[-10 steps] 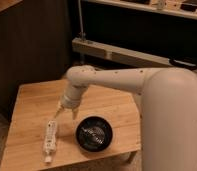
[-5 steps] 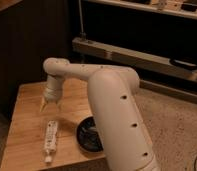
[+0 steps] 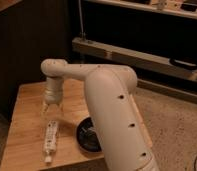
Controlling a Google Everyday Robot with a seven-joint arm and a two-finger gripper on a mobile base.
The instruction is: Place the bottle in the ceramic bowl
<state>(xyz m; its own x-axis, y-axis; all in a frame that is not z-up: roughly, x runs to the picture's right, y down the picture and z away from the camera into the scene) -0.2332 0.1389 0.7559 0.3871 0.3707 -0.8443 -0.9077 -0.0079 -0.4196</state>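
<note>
The small slim clear-whitish plastic bottle [image 3: 50, 140] with a white cap lies on its side near the front-left edge of the light wooden table [image 3: 25, 107]. Its pale label carries markings too small to read.

The two-finger gripper [image 3: 52, 109] points downward above the table, just behind the far end of the bottle and apart from it. The jaws stand spread, with nothing between them.

The round glossy black ceramic bowl [image 3: 84, 134] sits to the right of the bottle, partly hidden by the white robot arm [image 3: 112, 110].

Behind the table are a dark wall [image 3: 22, 45] and a long pale rail [image 3: 132, 52]. The floor [image 3: 177, 125] is speckled.
</note>
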